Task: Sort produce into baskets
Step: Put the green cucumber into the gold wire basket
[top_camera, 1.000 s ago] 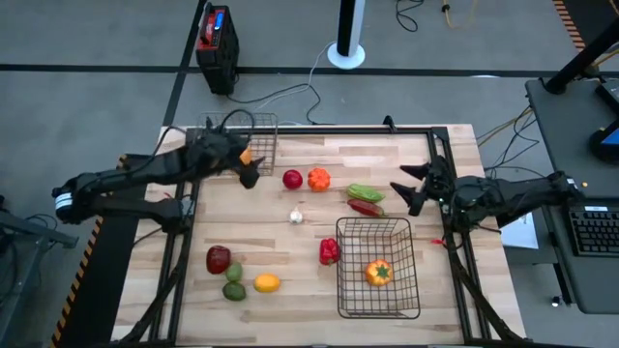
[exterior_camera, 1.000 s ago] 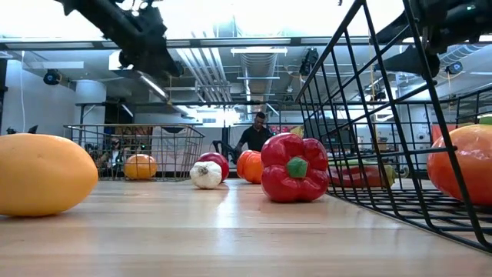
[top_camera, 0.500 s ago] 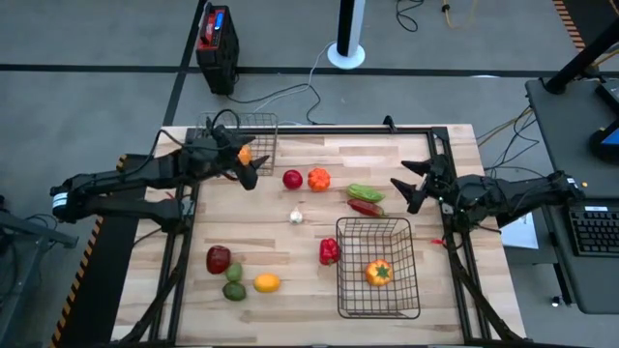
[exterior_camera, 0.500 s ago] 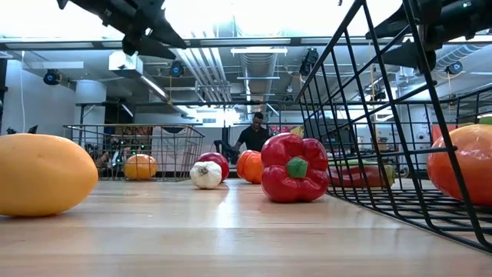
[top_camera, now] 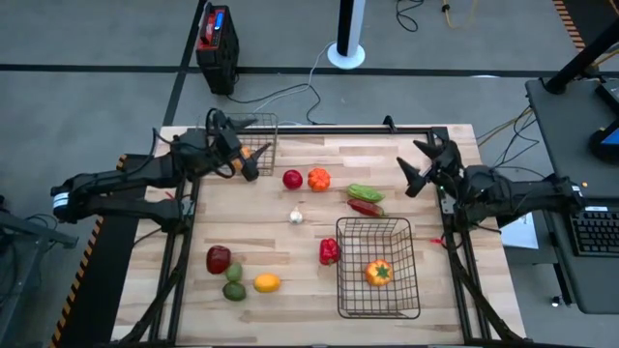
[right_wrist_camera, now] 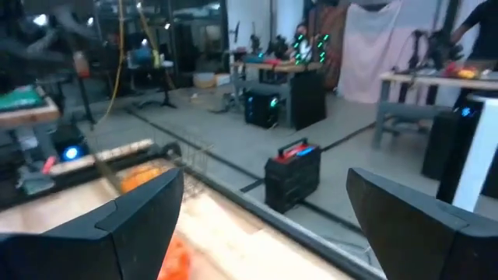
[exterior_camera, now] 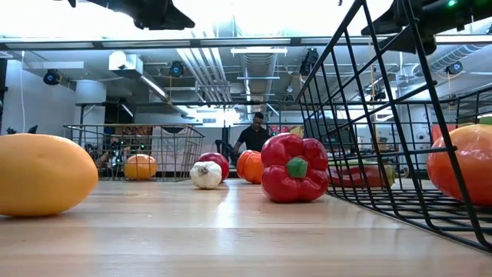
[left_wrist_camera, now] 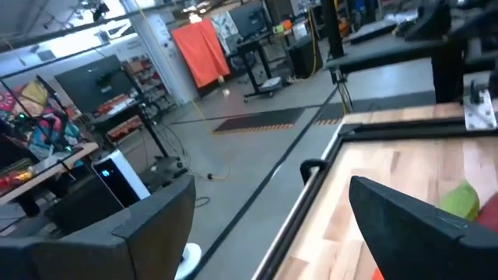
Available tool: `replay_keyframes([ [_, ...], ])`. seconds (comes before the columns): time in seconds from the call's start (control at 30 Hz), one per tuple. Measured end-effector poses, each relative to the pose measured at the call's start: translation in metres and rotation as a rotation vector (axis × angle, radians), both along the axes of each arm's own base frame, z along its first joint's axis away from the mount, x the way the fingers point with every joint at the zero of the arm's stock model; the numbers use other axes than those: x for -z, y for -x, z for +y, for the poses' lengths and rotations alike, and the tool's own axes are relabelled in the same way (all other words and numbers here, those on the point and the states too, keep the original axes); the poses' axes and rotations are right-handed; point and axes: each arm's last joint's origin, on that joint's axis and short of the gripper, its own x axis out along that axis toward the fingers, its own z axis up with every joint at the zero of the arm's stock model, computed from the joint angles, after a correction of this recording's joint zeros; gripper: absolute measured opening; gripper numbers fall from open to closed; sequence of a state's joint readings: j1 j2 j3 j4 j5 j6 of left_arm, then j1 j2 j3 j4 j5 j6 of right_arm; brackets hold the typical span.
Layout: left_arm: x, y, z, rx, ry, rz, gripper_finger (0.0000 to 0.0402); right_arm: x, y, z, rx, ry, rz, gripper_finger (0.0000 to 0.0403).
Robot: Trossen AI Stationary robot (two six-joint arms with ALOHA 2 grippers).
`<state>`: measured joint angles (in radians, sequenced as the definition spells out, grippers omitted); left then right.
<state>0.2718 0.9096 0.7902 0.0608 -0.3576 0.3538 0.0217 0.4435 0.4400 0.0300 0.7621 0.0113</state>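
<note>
Both arms have lifted: left claw (top_camera: 244,155) gapes empty over the small basket (top_camera: 253,135) holding an orange (exterior_camera: 140,166), right claw (top_camera: 420,166) spread empty near the worktop's (top_camera: 290,300) edge; larger basket (top_camera: 379,290) holds a pepper (top_camera: 377,273).

Left gripper (left_wrist_camera: 264,233): both dark fingers (left_wrist_camera: 412,225) in view, spread wide, nothing between them. Beyond them, the wooden counter (left_wrist_camera: 405,167) with its black edge frame (left_wrist_camera: 311,175). A green produce piece (left_wrist_camera: 459,198) lies on the counter. Background: grey floor, orange cloth (left_wrist_camera: 201,48).
</note>
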Motion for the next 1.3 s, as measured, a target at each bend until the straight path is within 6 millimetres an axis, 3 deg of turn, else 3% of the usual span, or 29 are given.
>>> replay_keyframes([
  [0.17, -0.004, -0.003, 0.003, -0.06, 0.052, -0.077, 0.0312, -0.01, 0.007, -0.001, 0.001, -0.072, -0.143, 0.0352],
  [0.33, -0.028, -0.003, 0.004, -0.065, 0.06, -0.126, 0.0304, -0.028, 0.013, -0.001, -0.015, -0.065, -0.19, 0.0352],
  [0.43, -0.023, -0.009, 0.002, 0.007, 0.096, -0.076, 0.03, -0.027, 0.003, 0.002, -0.135, -0.063, -0.086, 0.0352],
  [0.53, -0.015, -0.016, -0.007, 0.105, 0.117, -0.03, 0.0298, -0.014, -0.019, 0.006, -0.258, -0.152, 0.063, 0.0352],
  [0.63, -0.009, -0.025, -0.021, 0.205, 0.101, 0.003, 0.0294, -0.017, -0.032, 0.007, -0.282, -0.291, 0.086, 0.0352],
  [0.9, -0.003, -0.028, -0.054, 0.33, 0.285, -0.038, 0.0291, -0.058, -0.062, 0.008, -0.212, -0.411, 0.363, 0.0352],
  [1.0, 0.002, -0.029, -0.067, 0.355, 0.325, -0.036, 0.029, -0.062, -0.075, 0.007, -0.125, -0.438, 0.487, 0.0352],
  [1.13, 0.006, -0.026, -0.079, 0.262, 0.349, -0.038, 0.029, -0.069, -0.088, 0.001, -0.056, -0.478, 0.642, 0.0352],
  [1.3, 0.008, -0.023, -0.096, 0.28, 0.379, -0.028, 0.029, -0.064, -0.105, -0.005, -0.074, -0.546, 0.804, 0.0352],
])
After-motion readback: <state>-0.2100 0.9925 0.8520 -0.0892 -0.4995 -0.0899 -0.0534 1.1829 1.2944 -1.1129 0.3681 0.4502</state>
